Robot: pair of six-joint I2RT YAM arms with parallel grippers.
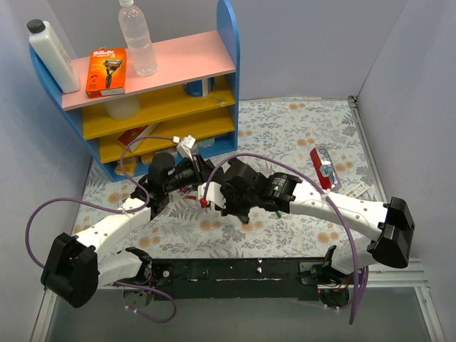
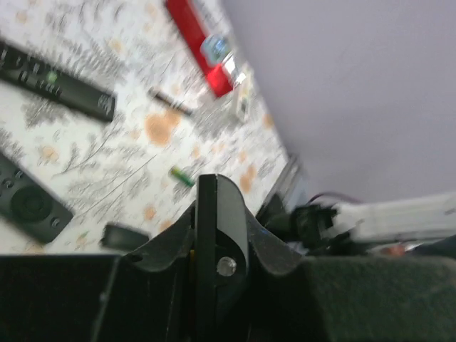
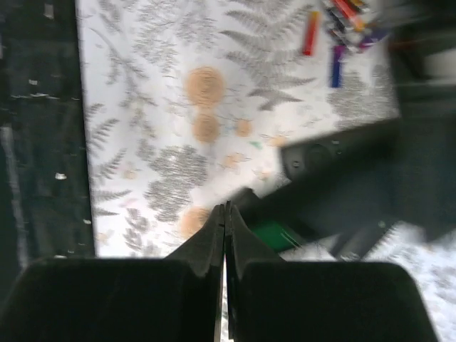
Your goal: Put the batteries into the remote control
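A green battery (image 2: 182, 176) lies loose on the fern-print table cover (image 2: 92, 157), near the middle of the left wrist view and just above the left gripper (image 2: 216, 214). That gripper is clenched on the remote control (image 3: 342, 160), which shows edge-on between its fingers as a thin black slab. In the right wrist view the same remote slants up towards the right of the frame. The right gripper (image 3: 225, 208) is pressed fully closed on nothing, its tips just beside the remote's lower end. A green patch (image 3: 274, 234) next to them is too blurred to name. Two more black remotes (image 2: 60, 84) lie at the left of the left wrist view. Red and blue cells (image 3: 335, 65) sit at the upper right of the right wrist view.
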